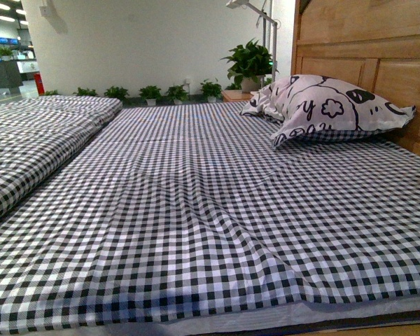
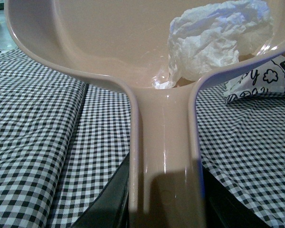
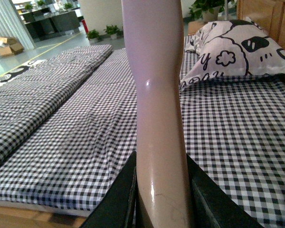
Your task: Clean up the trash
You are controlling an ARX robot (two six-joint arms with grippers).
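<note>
White crumpled trash [image 2: 213,40] sits inside the pink dustpan [image 2: 85,42], whose handle the left claw [image 2: 164,199] squeezes; the right claw [image 3: 159,199] grips a pale handle [image 3: 154,71].

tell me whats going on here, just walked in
The left gripper holds a dustpan by its handle, with the trash, a crumpled white wad, sitting inside the scoop. The right gripper holds a long pale handle. Both are above a checkered bed, where no trash is visible.
</note>
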